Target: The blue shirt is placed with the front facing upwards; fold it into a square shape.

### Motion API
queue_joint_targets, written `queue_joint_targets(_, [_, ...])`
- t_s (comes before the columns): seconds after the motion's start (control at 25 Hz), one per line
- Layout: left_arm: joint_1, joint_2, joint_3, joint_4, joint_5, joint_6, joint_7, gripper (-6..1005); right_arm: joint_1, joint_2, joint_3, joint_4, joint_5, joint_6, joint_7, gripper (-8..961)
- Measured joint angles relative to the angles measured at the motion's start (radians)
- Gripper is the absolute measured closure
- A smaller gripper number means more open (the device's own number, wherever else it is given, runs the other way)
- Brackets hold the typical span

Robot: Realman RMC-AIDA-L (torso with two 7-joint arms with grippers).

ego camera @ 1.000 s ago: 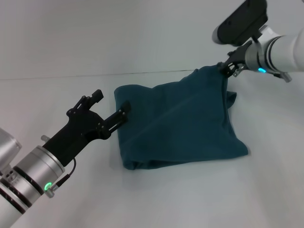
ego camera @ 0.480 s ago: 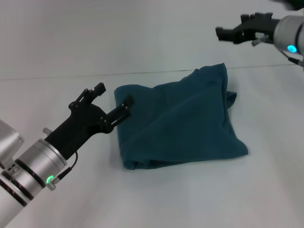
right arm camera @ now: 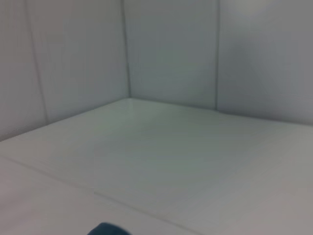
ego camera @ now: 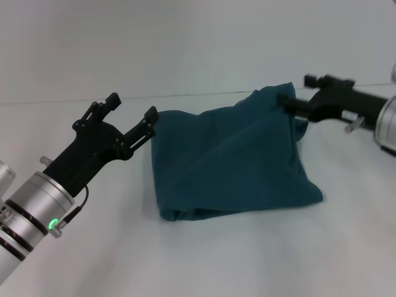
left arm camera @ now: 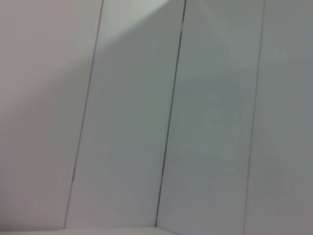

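Dark teal-blue cotton shirt (ego camera: 232,158) lies folded into a rough, slightly skewed rectangle on the white tabletop (ego camera: 185,260), print not visible. Left gripper (ego camera: 132,114) hovers just off the shirt's left edge, fingers spread, holding nothing. Right gripper (ego camera: 301,93) is raised above the far right corner, fingers apart, no cloth pinched. Step in hand, judged: fold laid, both arms clear. Next likely calls for squaring the loose near-right corner or withdrawing.
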Motion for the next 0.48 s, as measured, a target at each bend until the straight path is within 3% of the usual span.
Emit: queue_joint_targets(0.48, [-0.011,-0.002,-0.07,0.024,0.0,-0.005,0.016,112,0.282,-0.005,-0.03,0.426,-0.018,0.138,-0.159,134])
